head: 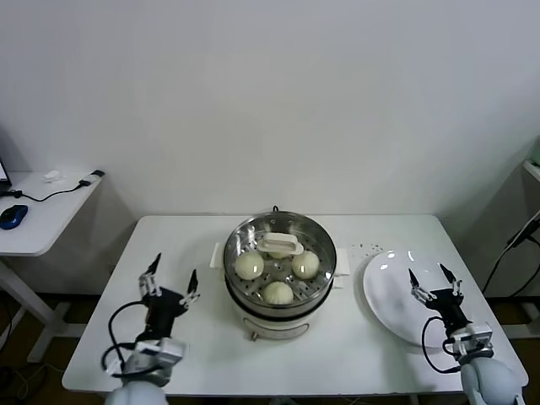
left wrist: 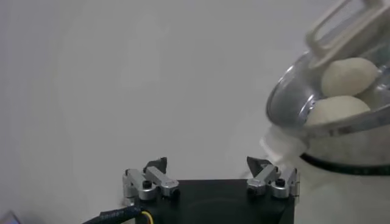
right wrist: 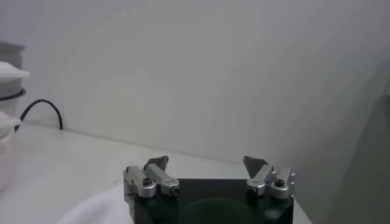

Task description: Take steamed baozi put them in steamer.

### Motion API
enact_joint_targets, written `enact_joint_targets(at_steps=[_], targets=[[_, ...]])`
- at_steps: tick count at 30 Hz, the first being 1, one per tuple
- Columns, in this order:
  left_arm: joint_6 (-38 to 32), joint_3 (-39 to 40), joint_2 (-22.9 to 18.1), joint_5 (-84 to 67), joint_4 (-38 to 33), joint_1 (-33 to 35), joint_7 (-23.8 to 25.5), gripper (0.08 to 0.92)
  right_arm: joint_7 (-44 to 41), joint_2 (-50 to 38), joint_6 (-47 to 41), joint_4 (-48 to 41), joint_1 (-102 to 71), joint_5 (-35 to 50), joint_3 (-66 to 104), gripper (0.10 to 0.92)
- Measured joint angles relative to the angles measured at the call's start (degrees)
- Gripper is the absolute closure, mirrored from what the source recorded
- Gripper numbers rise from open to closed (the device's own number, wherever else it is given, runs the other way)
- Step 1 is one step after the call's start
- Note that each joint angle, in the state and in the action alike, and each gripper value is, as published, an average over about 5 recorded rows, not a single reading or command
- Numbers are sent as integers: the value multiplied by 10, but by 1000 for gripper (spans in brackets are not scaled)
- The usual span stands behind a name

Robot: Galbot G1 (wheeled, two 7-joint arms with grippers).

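We see 3 buns (head: pixel 278 292) inside the steel steamer (head: pixel 240 234) at the table's centre, under a glass lid (head: pixel 279 245) with a white handle; a 4th may hide beneath that handle. The white plate (head: pixel 386 291) on the right is bare. Our left gripper (head: pixel 170 283) hovers wide open left of the steamer; our right gripper (head: pixel 433 282) hovers wide open over the plate. Loading looks done, so we judge best to draw both arms clear without bumping the lid.

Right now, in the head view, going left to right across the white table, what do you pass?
Left gripper, open → steamer with the glass lid on it and baozi inside → white plate → right gripper, open over the plate.
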Motion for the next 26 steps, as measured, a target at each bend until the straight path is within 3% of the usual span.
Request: enact_joint_targets(at_steps=[11, 26], targets=[[-139, -107, -29, -271, 49, 68, 5, 177, -12, 8, -9, 45, -35, 21, 3, 203], [-216, -145, -50, -350, 66, 104, 34, 177, -28, -6, -13, 63, -56, 57, 3, 203]])
